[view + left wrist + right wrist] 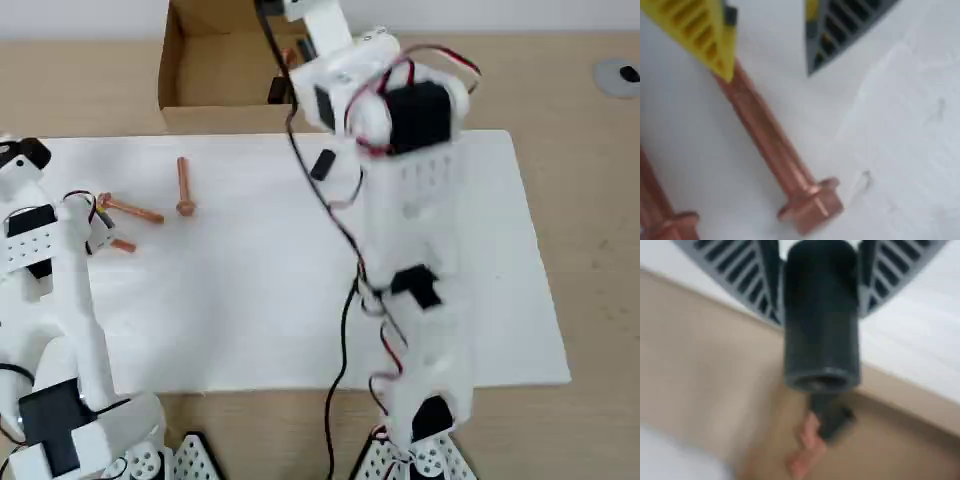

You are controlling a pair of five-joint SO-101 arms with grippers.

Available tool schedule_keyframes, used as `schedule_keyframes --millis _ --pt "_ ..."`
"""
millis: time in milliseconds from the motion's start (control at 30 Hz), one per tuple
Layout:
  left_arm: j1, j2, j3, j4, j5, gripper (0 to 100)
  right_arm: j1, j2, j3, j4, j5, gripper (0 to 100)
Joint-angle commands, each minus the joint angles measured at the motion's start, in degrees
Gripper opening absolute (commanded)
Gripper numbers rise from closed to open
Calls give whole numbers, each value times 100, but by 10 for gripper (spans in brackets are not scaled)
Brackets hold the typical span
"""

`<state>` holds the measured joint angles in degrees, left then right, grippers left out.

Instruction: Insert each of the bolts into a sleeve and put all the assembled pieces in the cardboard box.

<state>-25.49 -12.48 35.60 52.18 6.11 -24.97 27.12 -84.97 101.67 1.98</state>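
Note:
My left gripper (770,72) is open low over the white mat, its yellow finger (705,35) touching the shaft end of a copper bolt (775,150). A second bolt (655,215) lies beside it. In the high view this gripper (100,215) is at the mat's left by three bolts (132,209), (122,244), (184,185). My right gripper (821,270) is shut on a black sleeve (822,330) over the cardboard box (210,70). Under it in the box lies a sleeve with a copper bolt (815,440). I cannot tell whether the held sleeve carries a bolt.
A loose black sleeve (322,164) lies on the white mat (250,290) just in front of the box. The right arm (410,200) stretches across the mat's right half towards the box. Wooden table (590,200) surrounds the mat.

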Motion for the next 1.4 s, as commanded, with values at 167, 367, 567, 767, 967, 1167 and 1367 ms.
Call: schedule_keyframes --millis 167,367,567,767,967,1167,1367 --pt "70 -48 -88 -62 -721 114 -796 -2448 2457 88 -237 10" --pt "88 -22 -185 -53 501 114 -760 -3688 5174 -79 -220 10" --pt "53 -22 -149 -62 1257 113 -760 -4637 6712 -738 -211 10" --pt "-369 -13 -237 -26 1582 113 -760 -5314 7820 -1222 -193 10" --pt "-563 576 -897 448 1336 114 -760 -5684 8462 -1644 -185 10" --pt "-563 2343 -2391 1204 1319 114 -787 -5710 8585 -1829 -185 10" --pt "-563 3644 -3473 1600 1336 111 -787 -5692 8585 -1829 -185 10"
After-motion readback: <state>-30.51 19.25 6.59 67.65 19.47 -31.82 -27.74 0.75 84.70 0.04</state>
